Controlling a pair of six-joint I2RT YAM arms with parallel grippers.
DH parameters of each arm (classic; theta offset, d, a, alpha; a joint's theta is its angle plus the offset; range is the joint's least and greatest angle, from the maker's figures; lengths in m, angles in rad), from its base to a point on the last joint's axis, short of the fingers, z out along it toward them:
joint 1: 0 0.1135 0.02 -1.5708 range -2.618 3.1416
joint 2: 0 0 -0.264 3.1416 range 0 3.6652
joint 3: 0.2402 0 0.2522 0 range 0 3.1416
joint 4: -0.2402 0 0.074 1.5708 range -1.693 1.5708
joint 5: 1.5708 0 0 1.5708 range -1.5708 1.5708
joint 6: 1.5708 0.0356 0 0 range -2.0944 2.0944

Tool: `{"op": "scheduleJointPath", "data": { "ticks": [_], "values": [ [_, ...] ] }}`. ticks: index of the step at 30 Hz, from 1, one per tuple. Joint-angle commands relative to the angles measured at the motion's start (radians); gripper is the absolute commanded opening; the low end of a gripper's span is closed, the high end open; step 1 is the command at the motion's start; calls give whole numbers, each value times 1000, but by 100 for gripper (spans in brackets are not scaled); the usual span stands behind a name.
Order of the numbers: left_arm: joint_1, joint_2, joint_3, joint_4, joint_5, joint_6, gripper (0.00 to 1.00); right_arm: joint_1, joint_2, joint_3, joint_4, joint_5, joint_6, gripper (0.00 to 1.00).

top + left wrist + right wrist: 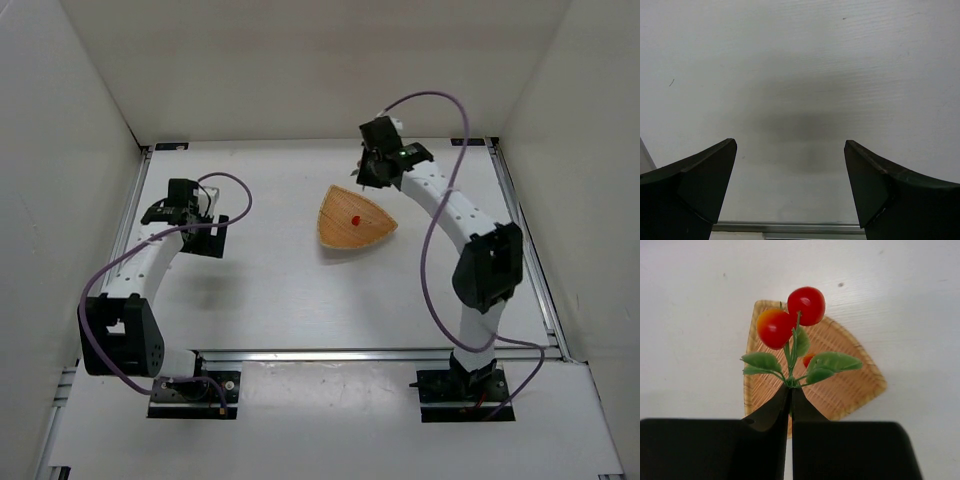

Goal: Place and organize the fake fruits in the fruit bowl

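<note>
The light-brown wooden fruit bowl lies mid-table with a single red ball in it. My right gripper is shut on the green stem of the red-orange fruit cluster and holds it above the bowl; the single red ball shows partly behind the leaves. In the top view the right gripper hangs just beyond the bowl's far edge. My left gripper is open and empty over bare table, at the far left.
White walls enclose the table on three sides. A metal rail runs along the near edge, and a rail also shows below my left fingers. Purple cables loop from both arms.
</note>
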Motion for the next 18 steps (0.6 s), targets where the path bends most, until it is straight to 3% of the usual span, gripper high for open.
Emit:
{"op": "scheduleJointPath", "data": {
  "ticks": [1,7,10,11,14,17,18],
  "values": [
    [30,-58,0,19,34,-8,100,46,100,35,-45,-115,-12,0],
    [50,-58,0,19,58,-17,100,113,183,57,-36,-86,-21,2],
    [50,-58,-9,19,58,-17,100,113,183,57,-36,-77,-30,26],
    [50,-58,-9,19,58,-17,100,113,183,57,-36,-77,-39,54],
    [50,-58,-9,19,58,-17,100,113,170,57,-47,-129,-79,84],
    [59,-67,-9,19,58,-17,100,123,113,57,-71,-140,-93,90],
    [59,-67,-9,19,58,-17,100,123,87,32,-83,-120,-93,97]
  ]
}}
